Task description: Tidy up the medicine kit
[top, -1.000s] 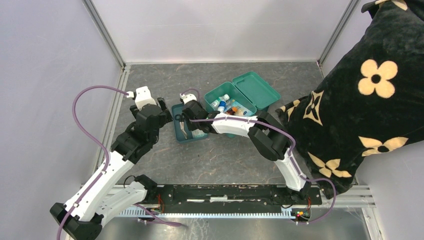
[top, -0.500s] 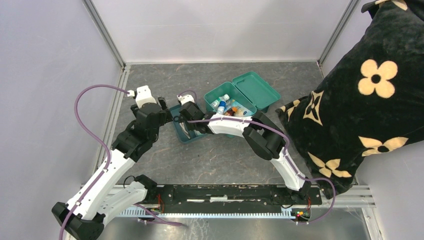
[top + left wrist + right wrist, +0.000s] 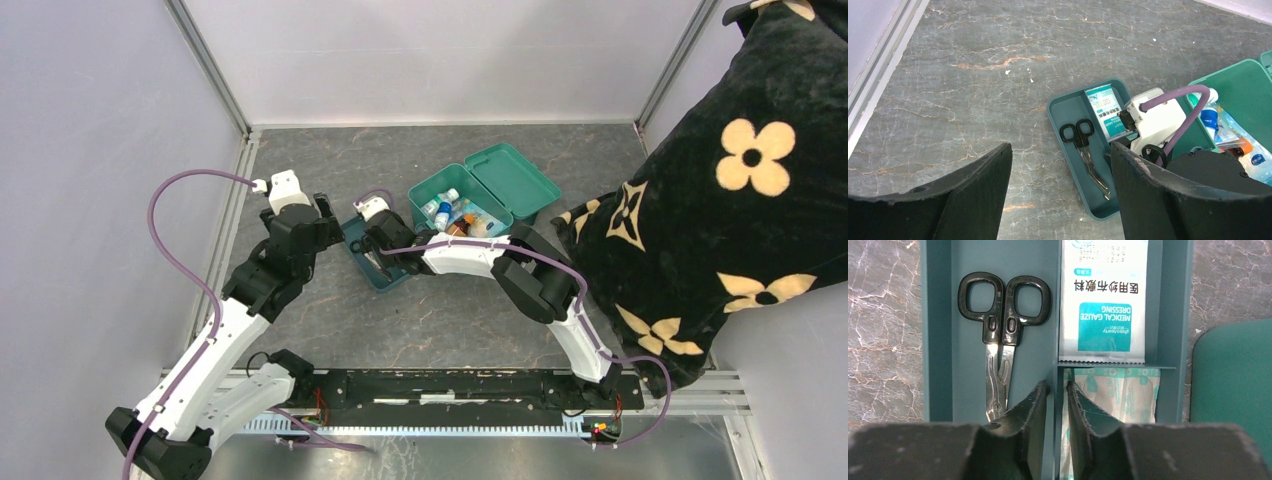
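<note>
The medicine kit [image 3: 420, 192] stands open at mid table, lid [image 3: 512, 178] laid back, with bottles and packets inside. Left of it lies a shallow teal divided tray [image 3: 356, 242] holding black-handled scissors [image 3: 998, 325], a gauze dressing pack [image 3: 1104, 300] and plaster packets [image 3: 1120, 390]. My right gripper [image 3: 1057, 385] is down in the tray. Its jaws straddle the middle divider, barely open, with a sliver of gap on each side. My left gripper [image 3: 1061, 145] hovers wide open and empty just left of the tray [image 3: 1050, 107]. The kit's wall [image 3: 1243, 85] shows at the right.
A big black cushion with cream flowers [image 3: 740, 200] fills the right side, close to the kit. A metal frame rail [image 3: 232, 220] runs along the left edge, with white walls behind. The right arm's purple cable [image 3: 1178, 95] arches over the tray.
The tray has turned a little, with the right gripper in it. The right jaws squeezed the divider, then eased apart. The left gripper barely shifted.
</note>
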Robot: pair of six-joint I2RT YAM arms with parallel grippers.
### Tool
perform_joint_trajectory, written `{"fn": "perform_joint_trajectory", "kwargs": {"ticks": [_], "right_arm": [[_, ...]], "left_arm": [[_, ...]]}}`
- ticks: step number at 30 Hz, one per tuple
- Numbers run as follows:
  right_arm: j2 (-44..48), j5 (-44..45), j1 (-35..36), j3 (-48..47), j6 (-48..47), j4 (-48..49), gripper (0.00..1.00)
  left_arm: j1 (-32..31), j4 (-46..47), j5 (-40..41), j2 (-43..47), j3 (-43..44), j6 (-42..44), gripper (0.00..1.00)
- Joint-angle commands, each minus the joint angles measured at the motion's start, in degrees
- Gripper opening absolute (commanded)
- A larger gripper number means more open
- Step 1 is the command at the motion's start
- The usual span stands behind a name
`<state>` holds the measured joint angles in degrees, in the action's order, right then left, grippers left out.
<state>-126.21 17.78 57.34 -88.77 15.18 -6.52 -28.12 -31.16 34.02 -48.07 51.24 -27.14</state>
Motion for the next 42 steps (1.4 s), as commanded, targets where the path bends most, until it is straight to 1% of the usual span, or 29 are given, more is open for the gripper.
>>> {"fn": "perform_joint_trajectory", "kwargs": {"ticks": [1, 6, 9, 14, 15, 19, 25, 27, 30, 33, 36, 42], "right_arm": [[-0.5, -1.1, 0.2, -1.4, 1.2, 1.5, 0.3], [-2.0, -1.5, -0.1, -2.0, 1.8, 1.7, 0.3], [-2.1, -1.6, -0.2, -1.5, 2.0, 1.9, 0.22], [0.0, -0.7, -0.2, 0.2, 1.5, 2.7, 0.02], [1.0, -0.6, -0.2, 0.8, 1.2, 3.0, 0.0], [4.3, -2.1, -0.3, 1.9, -0.4, 2.7, 0.0], [8.6, -6.1, 0.0, 1.9, -0.1, 1.3, 0.0], [9.1, -6.5, 0.6, 0.0, -0.6, -0.6, 0.0], [10.0, -6.7, 1.3, -2.6, -1.1, -2.3, 0.0], [10.9, -8.2, 1.6, -5.8, -1.1, -4.3, 0.0], [11.8, -8.9, 1.7, -9.6, -1.5, -7.5, 0.0], [13.4, -7.2, 1.6, -19.4, -4.0, -16.7, 0.0]], "left_arm": [[0.4, 2.4, -0.4, 0.4, 0.1, -0.5, 0.79], [0.5, 2.4, -0.4, 0.8, -0.1, -0.5, 0.79], [0.5, 2.4, -0.4, 0.8, -0.1, -0.6, 0.79], [0.7, 2.4, -0.4, 0.9, 0.0, -0.6, 0.79], [0.7, 2.4, -0.3, 1.1, 0.0, -0.5, 0.78], [0.8, 1.9, 1.5, 3.0, 0.0, -0.4, 0.78], [0.8, 1.7, 6.2, 9.3, -0.7, 0.4, 0.78], [0.8, -0.1, 8.0, 10.9, 0.5, 0.8, 0.79], [0.8, -2.0, 9.5, 12.5, 4.6, 1.8, 0.81], [0.8, -3.5, 10.5, 13.1, 8.7, 3.1, 0.84], [0.7, -4.9, 11.3, 13.4, 11.8, 4.0, 0.84], [0.8, -6.0, 11.8, 14.4, 13.3, 4.6, 0.85]]}}
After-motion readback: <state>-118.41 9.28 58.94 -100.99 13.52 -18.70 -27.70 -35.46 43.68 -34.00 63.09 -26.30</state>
